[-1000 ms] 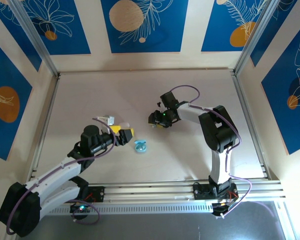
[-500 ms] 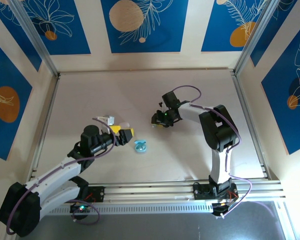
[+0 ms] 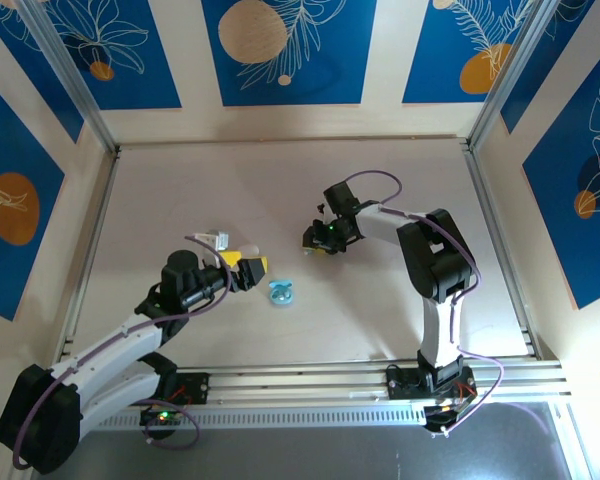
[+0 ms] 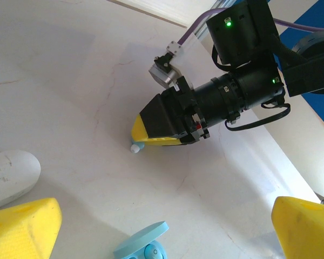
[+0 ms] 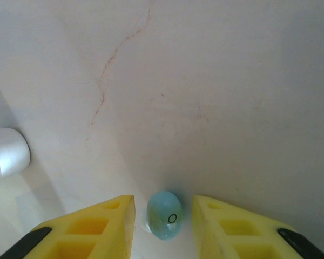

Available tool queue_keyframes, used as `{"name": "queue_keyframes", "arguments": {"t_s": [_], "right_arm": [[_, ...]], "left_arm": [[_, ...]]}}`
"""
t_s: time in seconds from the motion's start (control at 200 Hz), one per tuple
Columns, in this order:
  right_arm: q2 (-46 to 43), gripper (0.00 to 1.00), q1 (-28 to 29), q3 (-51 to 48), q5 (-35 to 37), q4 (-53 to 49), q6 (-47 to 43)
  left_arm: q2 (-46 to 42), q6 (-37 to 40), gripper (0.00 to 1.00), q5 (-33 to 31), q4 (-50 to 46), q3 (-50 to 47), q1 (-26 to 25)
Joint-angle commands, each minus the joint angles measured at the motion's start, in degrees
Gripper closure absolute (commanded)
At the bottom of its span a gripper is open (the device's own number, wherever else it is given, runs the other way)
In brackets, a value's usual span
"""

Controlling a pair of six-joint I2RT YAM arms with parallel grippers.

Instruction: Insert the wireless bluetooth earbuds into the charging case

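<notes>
Your pale, veined table carries a smooth white oval case and an open blue case. Left jaws gape empty. Right jaws' ribbed yellow pads straddle, unclenched, a glossy blue bud lying on the table.

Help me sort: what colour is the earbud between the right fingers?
Pale blue earbud, best seen in right wrist view.

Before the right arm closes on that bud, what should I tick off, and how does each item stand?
1. The pale blue earbud lies between the fingers of the right gripper: ok.
2. Right jaws open: ok.
3. The blue charging case has its lid open: ok.
4. Free slot inside it: cannot tell.
5. The left gripper is open and apart from the case: ok.
</notes>
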Motion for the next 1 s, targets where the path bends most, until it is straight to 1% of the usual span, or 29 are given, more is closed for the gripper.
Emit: {"name": "queue_keyframes", "arguments": {"t_s": [0.0,0.085,0.135,0.455,0.49,0.69,0.995], "right_arm": [[2.26,0.67,1.48,1.2,-2.11,-0.35,0.11],[2.26,0.67,1.58,1.29,-2.04,-0.43,0.14],[2.31,0.69,1.65,1.29,-2.11,-0.5,0.08],[2.62,0.71,1.99,1.47,-2.1,-0.61,0.24],[2.61,0.73,2.0,1.38,-2.11,-0.61,0.29],[2.66,0.76,2.02,0.94,-2.09,-0.26,0.73],[1.0,0.85,1.95,0.26,-1.37,-0.01,1.34]], "left_arm": [[-0.45,-0.23,0.0,-0.48,-0.54,-0.42,0.57],[-0.48,-0.22,0.0,-0.48,-0.54,-0.42,0.52],[-0.48,-0.31,0.0,-0.39,-0.54,-0.42,0.57],[-0.75,-0.23,0.0,-0.48,-0.8,-0.42,0.58],[-0.75,-0.23,0.0,-0.49,-0.8,-0.39,0.58],[-0.99,-0.26,0.0,-0.48,-0.84,-0.42,0.55],[-1.27,-0.23,0.0,-0.52,-0.97,-0.37,0.58]]}}
